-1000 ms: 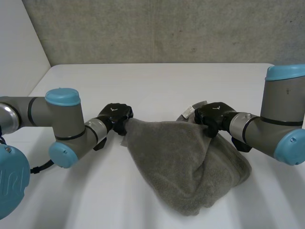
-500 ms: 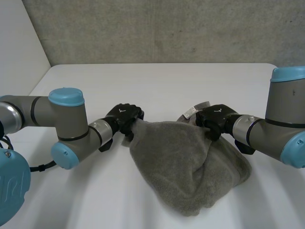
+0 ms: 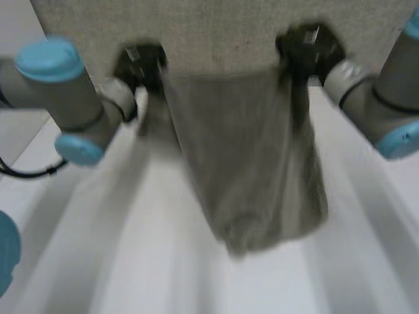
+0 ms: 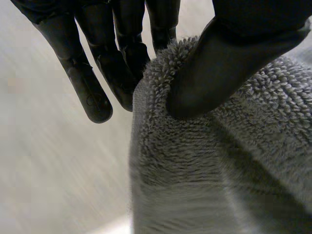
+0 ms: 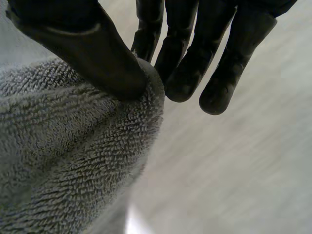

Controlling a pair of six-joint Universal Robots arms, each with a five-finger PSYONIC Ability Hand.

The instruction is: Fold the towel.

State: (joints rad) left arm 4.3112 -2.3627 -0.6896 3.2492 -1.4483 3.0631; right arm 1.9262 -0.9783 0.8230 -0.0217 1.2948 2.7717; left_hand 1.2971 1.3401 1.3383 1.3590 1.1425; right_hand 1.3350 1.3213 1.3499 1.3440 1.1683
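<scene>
Left hand (image 4: 234, 58) first: its thumb bears down on the terry pile and pinches a top corner of the towel (image 3: 249, 157) against the fingers (image 4: 122, 63) behind it, with one finger standing free beside the hem. Right hand (image 5: 87, 53) mirrors it, thumb clamping the opposite top corner, outer fingers (image 5: 219, 92) straight and clear of the cloth.

Out from the hands now: both are high above the table (image 3: 124, 261) and well apart. The grey towel hangs between them as a sheet, its top edge stretched nearly level and its body narrowing and bunching towards the lower end. That end comes down close to the table; whether it touches, I can't tell.

Why hold it like this? My read is that gripping two corners lets the weight pull out the crumples, so there is a clean edge to lay down. Folding proper looks not yet begun. The next move calls for spreading it flat on the table with both pinches firm, and such thin corner grips could slip.
</scene>
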